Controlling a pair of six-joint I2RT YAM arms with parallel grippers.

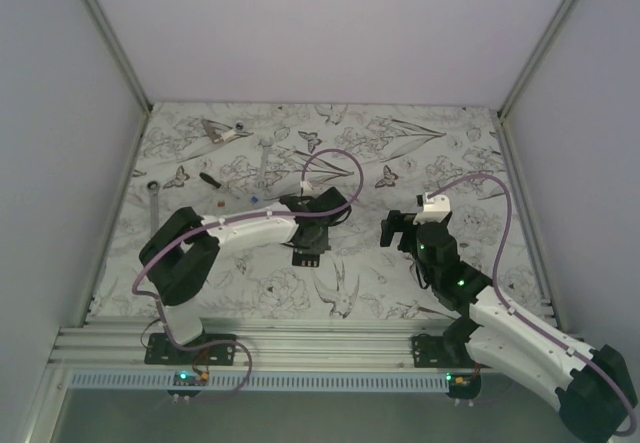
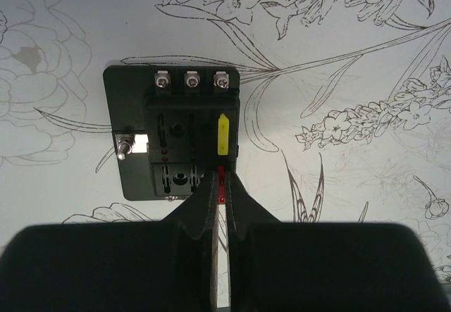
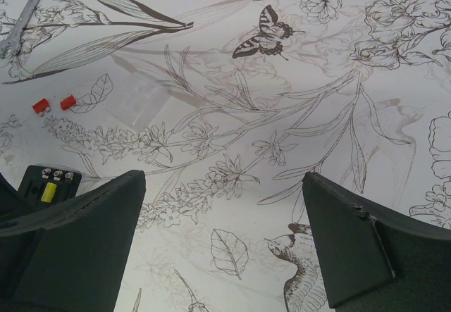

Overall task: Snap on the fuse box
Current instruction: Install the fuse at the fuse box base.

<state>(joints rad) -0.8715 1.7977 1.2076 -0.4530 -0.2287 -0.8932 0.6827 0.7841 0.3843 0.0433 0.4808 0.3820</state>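
- Left gripper (image 2: 221, 179) is fully closed, fingers (image 2: 199, 213) pinching a small red fuse (image 2: 221, 188) between the tips.
- Its tips sit at the far edge of the fuse box (image 2: 176, 139). The red fuse lines up with the slot column holding a yellow fuse (image 2: 223, 134). We can't tell whether it is seated in the box.
- The fuse box lies flat on the floral table (image 2: 338, 58), with three screws (image 2: 192, 79) along its near edge. In the top view it's mid-table, right under the left gripper.
- Right gripper (image 3: 222, 185) is spread wide with nothing between the fingers. It hangs above the table, well apart from the box and to its right.
- In the right wrist view we see two loose red pieces (image 3: 41, 105) side by side on the table, with a translucent plastic piece (image 3: 137, 95) just beside them.
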